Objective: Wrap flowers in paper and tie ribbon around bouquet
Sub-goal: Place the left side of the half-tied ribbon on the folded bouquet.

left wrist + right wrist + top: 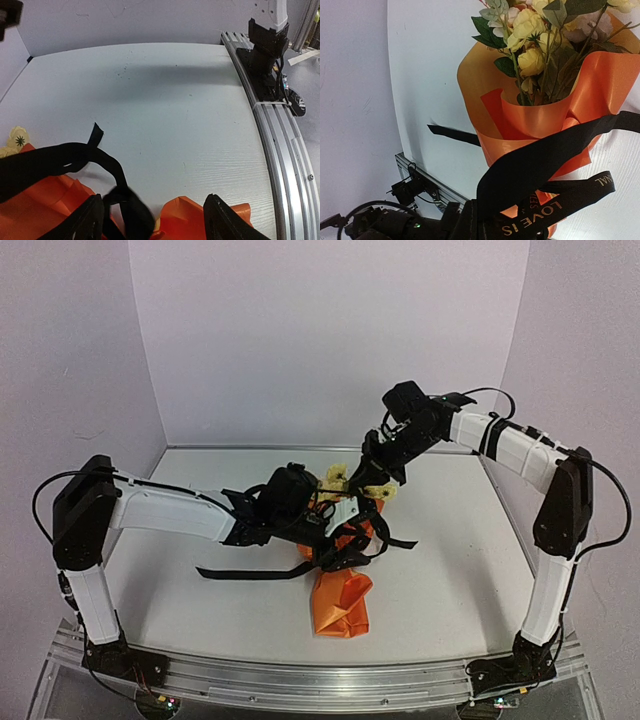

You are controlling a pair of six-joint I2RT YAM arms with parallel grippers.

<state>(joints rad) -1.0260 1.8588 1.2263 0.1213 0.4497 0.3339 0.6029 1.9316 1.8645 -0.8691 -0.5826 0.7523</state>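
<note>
The bouquet [340, 595] lies mid-table, a cone of orange paper [570, 100] with pale yellow flowers [532, 30] and green leaves at its wide end. A black ribbon [250, 572] is looped around it, and gold lettering shows on one strand [555, 212]. My left gripper [157, 222] is open just over the paper [192, 215]. A knotted bit of ribbon [127, 205] lies loose between its fingers [225, 220], close to the left one. My right gripper [492, 220] is shut on the ribbon [560, 145], holding that strand up above the flowers [335, 478].
An aluminium rail [320, 680] runs along the near table edge and carries both arm bases [265, 45]. White walls close the table at the back and sides. One ribbon tail [452, 134] trails out to the left of the bouquet.
</note>
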